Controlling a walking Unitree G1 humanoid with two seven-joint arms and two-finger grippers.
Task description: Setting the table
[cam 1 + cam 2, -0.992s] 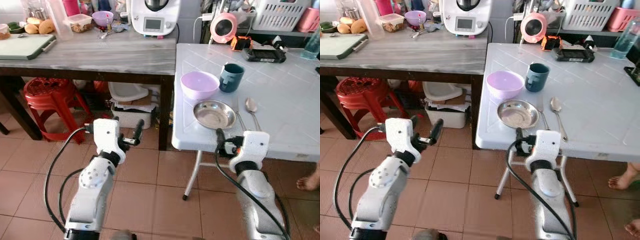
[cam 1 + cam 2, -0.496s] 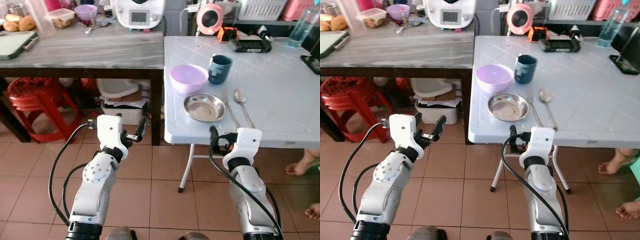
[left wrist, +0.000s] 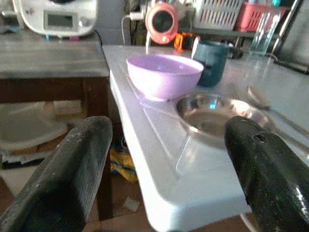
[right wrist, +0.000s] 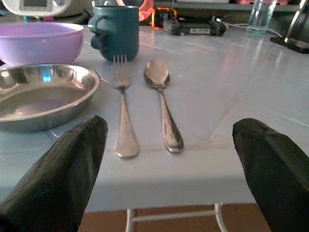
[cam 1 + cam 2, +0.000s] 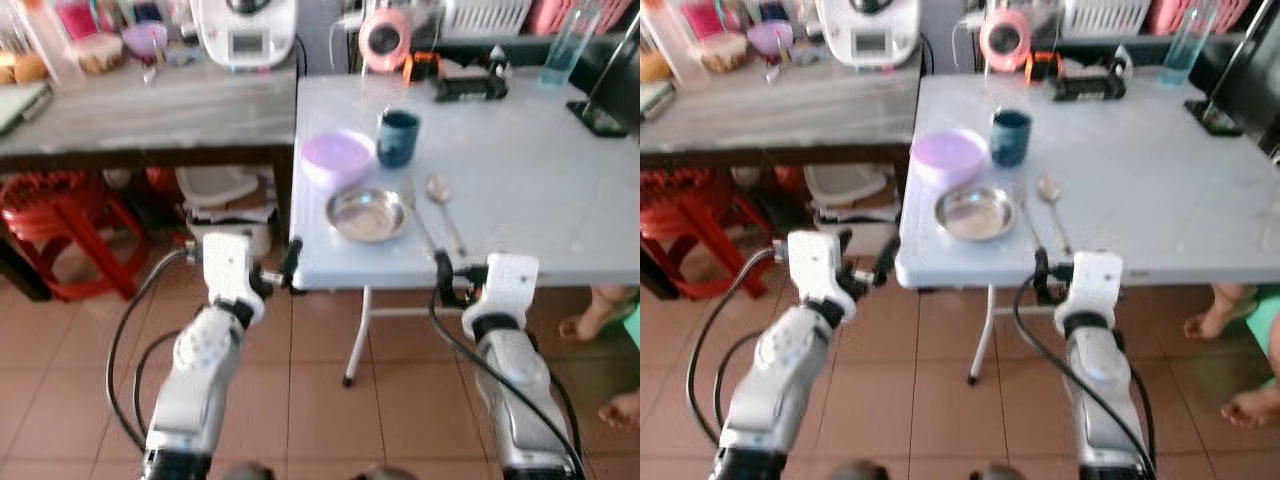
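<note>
On the pale white plastic folding table (image 5: 520, 190) a place setting sits near the front corner on the robot's left side: a shallow round stainless-steel plate (image 5: 367, 214) close to the table's front edge, a lilac plastic bowl (image 5: 338, 158) just behind it and nearly touching its rim, and a dark teal mug (image 5: 397, 137) beside the bowl, towards the table's middle. To the right of the plate lie a steel fork (image 4: 120, 114) and a steel spoon (image 4: 161, 102), side by side and parallel — handles towards the robot, the fork's tines pointing at the mug. The left gripper (image 3: 169, 179) hangs just off the table's corner a little above table-top height, its two black fingers (image 3: 67, 174) spread wide apart with nothing between them; along them the bowl, the plate and the mug show on the table. The right gripper (image 4: 169, 169) hovers just in front of the table's front edge, near the cutlery, its fingers (image 4: 270, 159) likewise held well apart and empty. Further back on the white table stand a round pink appliance (image 5: 384, 39) and a clear bottle (image 5: 562, 48). To the left, a grey wood-topped table (image 5: 150, 105) adjoins the white one — it carries a white kitchen machine with a small screen (image 5: 245, 30). A red plastic stool (image 5: 55, 215) stands under it on the terracotta tile floor (image 5: 330, 420), and a person's bare foot (image 5: 595, 313) shows at the right edge.
</note>
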